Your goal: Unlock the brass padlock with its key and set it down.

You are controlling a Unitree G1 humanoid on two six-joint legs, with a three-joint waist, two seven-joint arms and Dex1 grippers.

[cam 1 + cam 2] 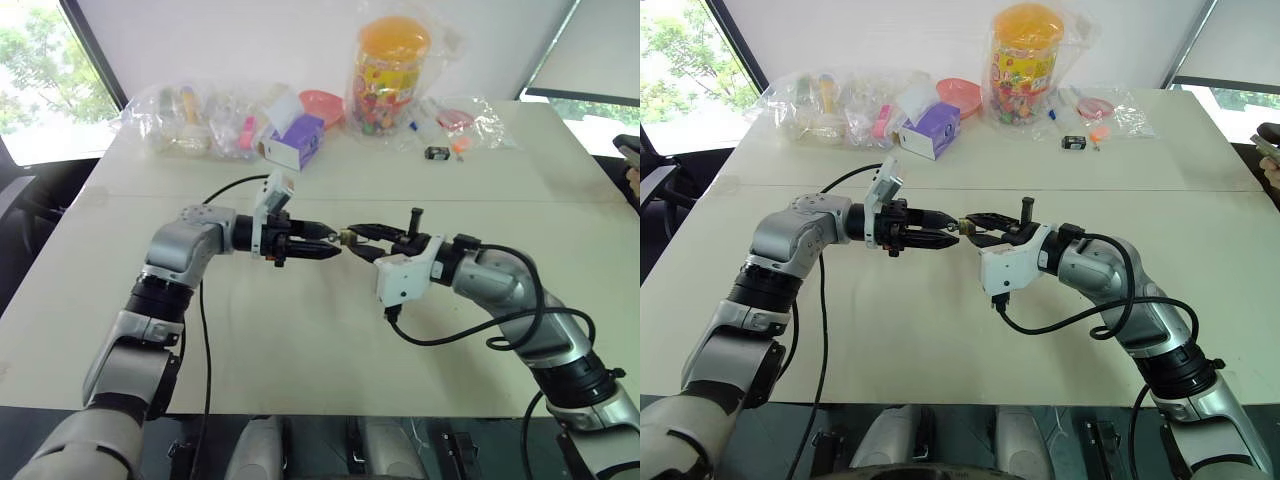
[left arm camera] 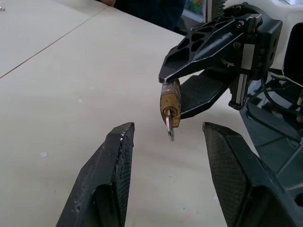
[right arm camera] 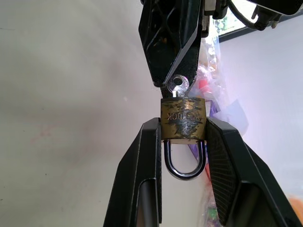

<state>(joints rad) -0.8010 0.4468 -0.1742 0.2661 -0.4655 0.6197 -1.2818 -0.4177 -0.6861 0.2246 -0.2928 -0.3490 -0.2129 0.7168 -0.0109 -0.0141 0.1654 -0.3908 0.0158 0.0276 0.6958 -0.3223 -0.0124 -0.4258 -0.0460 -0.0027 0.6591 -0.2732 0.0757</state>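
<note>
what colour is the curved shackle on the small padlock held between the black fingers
Shiny silver, on the scuffed brass padlock; the shackle shows best in the right wrist view.

Both arms meet tip to tip — left gripper (image 1: 318, 249) fingers parted, right gripper (image 1: 362, 238) clamped.

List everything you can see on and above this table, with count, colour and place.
brass padlock: one, dull yellow-brown with a silvery shackle, held above the table's middle
small metal key: one, silvery, in the padlock's keyhole
tall plastic jar: one, clear with an orange lid, far edge
cardboard box: one, purple and white, left of the jar
round bowl: one, pink, between box and jar
clear plastic bags: several, far left
small black object: one, right of the jar
table: one, off-white
left gripper: black, open, fingers either side of the key
right gripper: black, shut on the padlock
</note>
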